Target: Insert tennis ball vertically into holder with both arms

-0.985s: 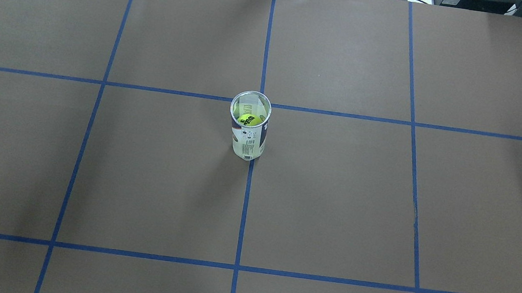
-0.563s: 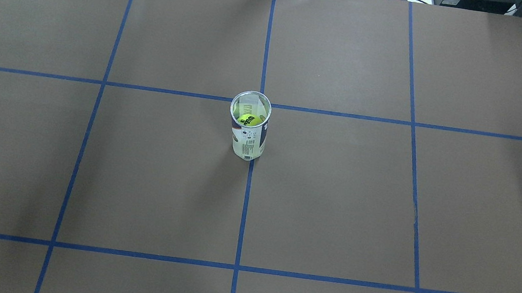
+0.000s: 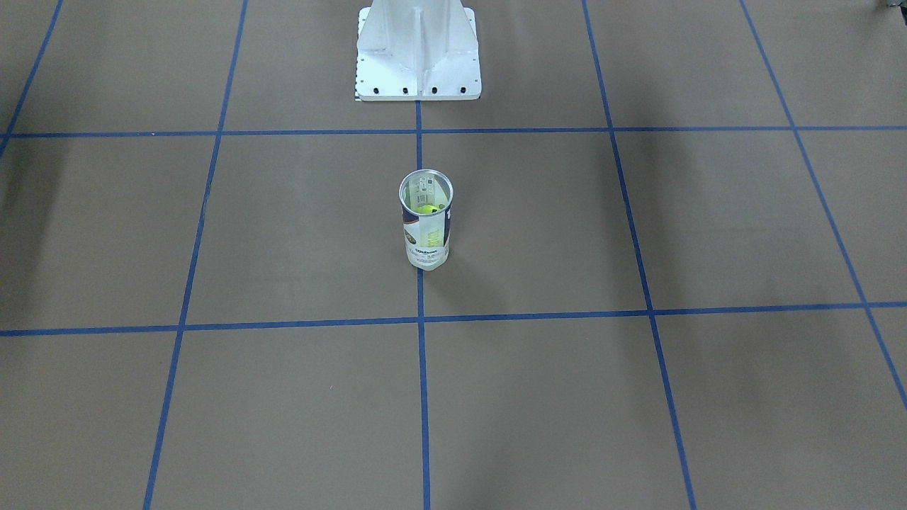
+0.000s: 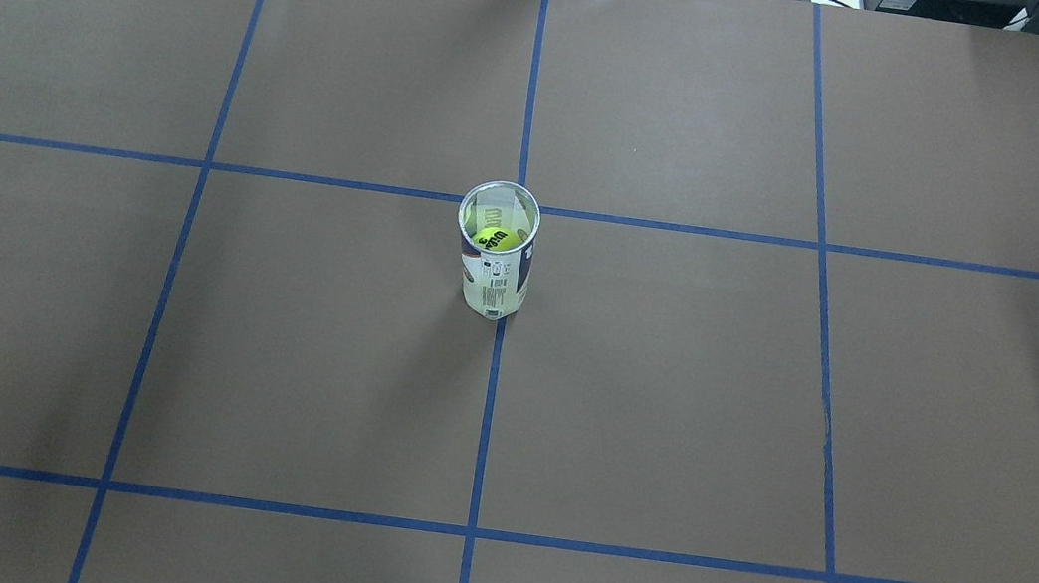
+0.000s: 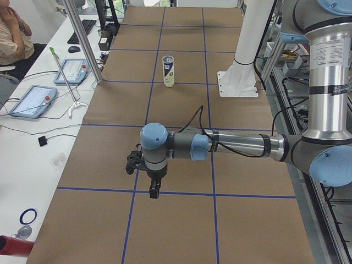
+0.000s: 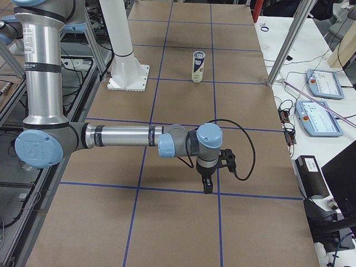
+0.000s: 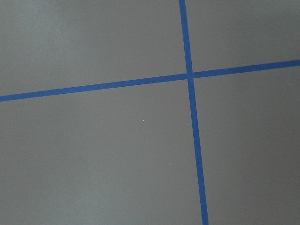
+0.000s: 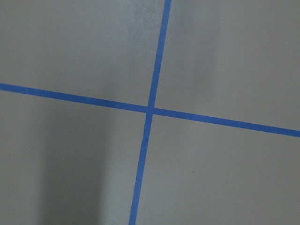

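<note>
The holder (image 4: 494, 273) stands upright at the table's centre, mouth up, on a blue tape line. The tennis ball (image 4: 496, 238) lies inside it, seen through the open mouth. The holder (image 3: 426, 234) and the ball (image 3: 426, 208) also show in the front-facing view, and the holder shows far off in the exterior left view (image 5: 169, 71) and the exterior right view (image 6: 197, 67). My left gripper (image 5: 155, 190) hangs over the table far from the holder, pointing down. My right gripper (image 6: 207, 188) does the same at the other end. I cannot tell whether either is open or shut. Both wrist views show only paper and tape.
The white pedestal (image 3: 418, 49) stands bolted behind the holder on the robot's side. Brown paper with blue tape lines (image 4: 486, 428) covers the table. A side table holds tablets (image 5: 30, 102) and a seated person (image 5: 11, 33) is beside it.
</note>
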Controlling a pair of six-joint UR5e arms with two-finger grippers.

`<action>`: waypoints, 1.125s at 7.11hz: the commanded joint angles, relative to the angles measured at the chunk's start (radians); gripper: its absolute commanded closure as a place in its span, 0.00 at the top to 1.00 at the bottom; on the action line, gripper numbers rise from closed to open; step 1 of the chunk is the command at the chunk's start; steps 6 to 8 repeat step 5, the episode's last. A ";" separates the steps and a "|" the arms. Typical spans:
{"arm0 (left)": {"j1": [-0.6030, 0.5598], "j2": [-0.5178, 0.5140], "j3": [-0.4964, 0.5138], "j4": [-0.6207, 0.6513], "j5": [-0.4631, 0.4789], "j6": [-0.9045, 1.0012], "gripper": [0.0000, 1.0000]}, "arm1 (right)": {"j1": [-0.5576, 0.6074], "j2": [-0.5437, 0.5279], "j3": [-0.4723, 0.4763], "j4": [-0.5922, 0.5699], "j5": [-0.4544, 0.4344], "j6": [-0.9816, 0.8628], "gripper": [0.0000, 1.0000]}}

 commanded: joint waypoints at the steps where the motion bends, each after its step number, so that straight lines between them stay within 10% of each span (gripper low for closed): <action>1: 0.003 0.001 0.008 -0.002 0.000 0.000 1.00 | 0.000 -0.013 -0.001 0.000 0.001 0.001 0.99; 8: 0.003 0.001 0.008 -0.002 -0.006 0.000 1.00 | 0.000 -0.016 -0.001 0.000 0.004 0.010 0.99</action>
